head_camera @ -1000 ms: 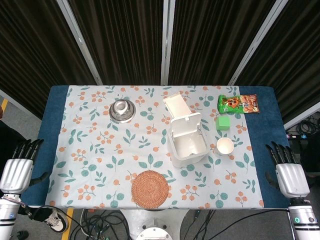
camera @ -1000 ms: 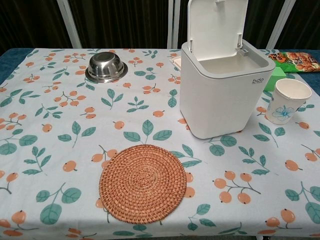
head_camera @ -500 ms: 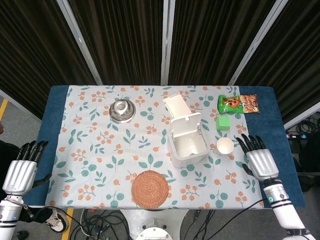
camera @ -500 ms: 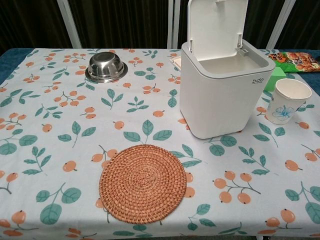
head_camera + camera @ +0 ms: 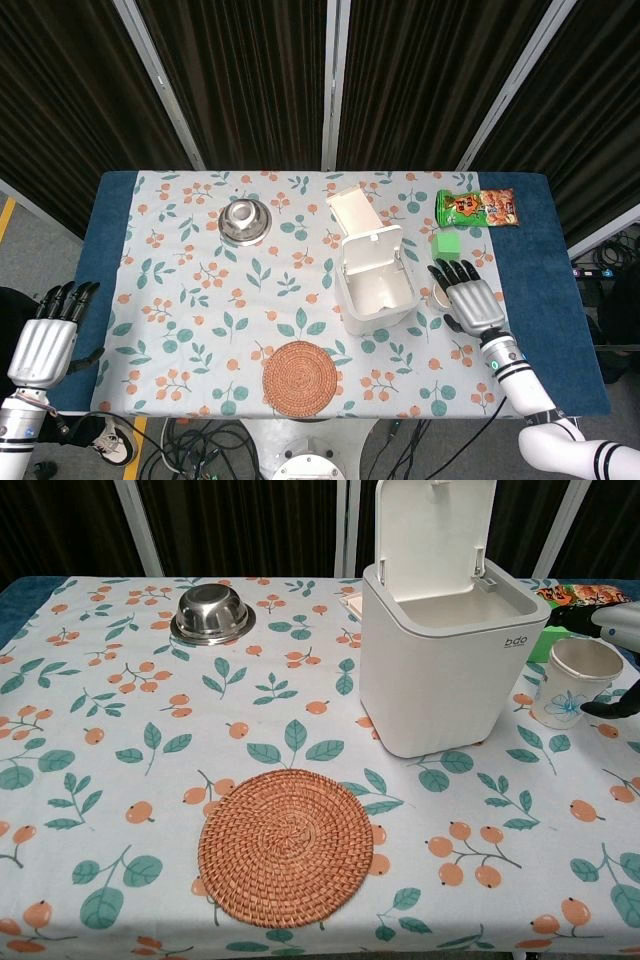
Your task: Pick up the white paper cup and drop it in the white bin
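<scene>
While the white plastic bin (image 5: 378, 287) stands with its flip lid raised on the leaf-and-berry patterned surface (image 5: 200, 310), the right robot hand (image 5: 467, 300) hovers with fingers spread over the white paper cup with a blue flower print (image 5: 570, 683), which stands upright just beside the bin, not gripped. The left robot hand (image 5: 45, 338) hangs open off the surface's near left edge. A round woven rattan coaster (image 5: 286, 845) lies in front of the bin.
</scene>
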